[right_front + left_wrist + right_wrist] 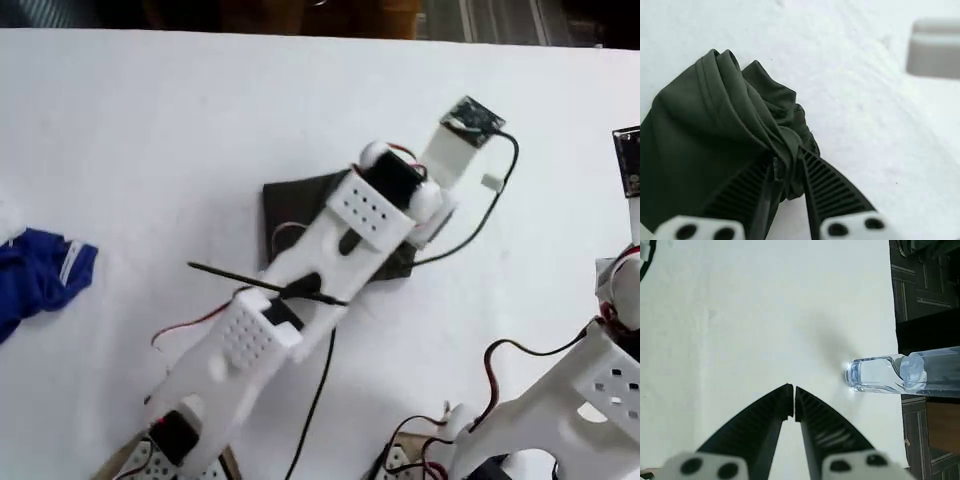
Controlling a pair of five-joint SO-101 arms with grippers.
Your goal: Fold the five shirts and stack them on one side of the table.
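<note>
A dark green shirt (700,145) lies bunched on the white table, and my left gripper (787,170) is shut on a gathered fold of it. From above, that dark shirt (295,210) shows as a small dark patch in the middle of the table, mostly hidden under the left arm (330,250). A blue shirt (40,275) lies crumpled at the table's left edge. My right gripper (793,402) hangs shut over bare table with nothing in it. The right arm (590,390) stands at the table's right front corner.
A clear plastic bottle (900,372) stands upright at the table's edge, close to the right gripper. Cables (320,390) trail along the front between the two arm bases. Bare white tabletop (180,130) spreads across the back and left.
</note>
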